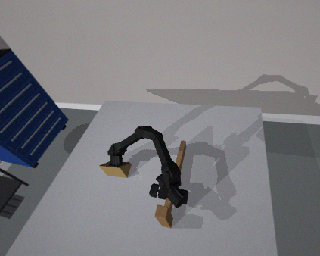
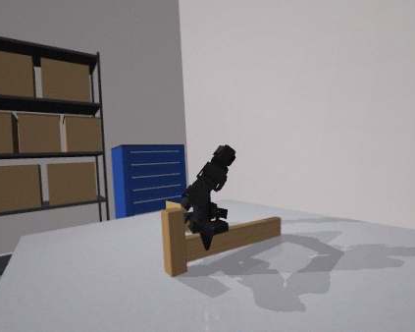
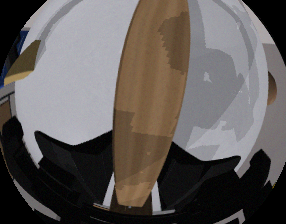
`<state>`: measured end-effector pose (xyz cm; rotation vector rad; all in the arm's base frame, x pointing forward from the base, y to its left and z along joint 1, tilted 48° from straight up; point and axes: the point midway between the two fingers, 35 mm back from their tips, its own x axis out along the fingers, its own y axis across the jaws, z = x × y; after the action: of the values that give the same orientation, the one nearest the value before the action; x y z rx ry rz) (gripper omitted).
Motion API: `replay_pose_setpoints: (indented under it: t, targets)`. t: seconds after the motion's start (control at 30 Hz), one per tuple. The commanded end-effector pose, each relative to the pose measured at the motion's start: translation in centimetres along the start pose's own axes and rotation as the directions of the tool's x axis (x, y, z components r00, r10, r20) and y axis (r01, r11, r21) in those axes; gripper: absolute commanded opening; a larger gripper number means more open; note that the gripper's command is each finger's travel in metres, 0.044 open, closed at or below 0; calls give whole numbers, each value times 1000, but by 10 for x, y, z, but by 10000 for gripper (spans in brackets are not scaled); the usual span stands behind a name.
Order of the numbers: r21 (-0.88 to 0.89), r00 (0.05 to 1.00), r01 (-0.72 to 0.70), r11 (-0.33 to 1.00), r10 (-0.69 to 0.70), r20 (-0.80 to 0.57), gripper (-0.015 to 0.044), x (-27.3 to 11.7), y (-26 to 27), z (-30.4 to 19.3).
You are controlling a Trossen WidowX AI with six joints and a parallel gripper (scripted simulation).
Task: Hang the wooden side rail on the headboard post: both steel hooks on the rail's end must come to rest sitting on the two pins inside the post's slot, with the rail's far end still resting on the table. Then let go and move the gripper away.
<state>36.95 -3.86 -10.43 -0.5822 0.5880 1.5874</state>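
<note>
The wooden side rail (image 1: 182, 151) (image 2: 251, 236) (image 3: 149, 90) runs from the headboard post to its far end, which appears to rest low on the table. The upright wooden post (image 1: 163, 216) (image 2: 174, 243) stands at the rail's near end, and in the exterior view the rail's end meets the post's side with no visible gap. My gripper (image 1: 170, 200) (image 2: 208, 241) (image 3: 139, 132) is shut on the rail a little behind the post, one finger on each side. The steel hooks, the pins and the slot are hidden, so their seating cannot be told.
The arm's yellow base block (image 1: 116, 171) stands on the grey table (image 1: 84, 212) to the left of the rail in the top view. A blue drawer cabinet (image 1: 23, 110) (image 2: 155, 179) and a shelf with boxes (image 2: 101, 128) stand beyond the table.
</note>
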Motion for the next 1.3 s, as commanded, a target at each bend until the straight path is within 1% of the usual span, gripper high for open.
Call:
replay_pose_setpoints:
  t: [0.0,1.27]
  targets:
    - [-8,1000,11,1000,-11,-10,0,-6,-3,-3]
    - [-8,1000,11,1000,-11,-10,0,-2,-3,-4]
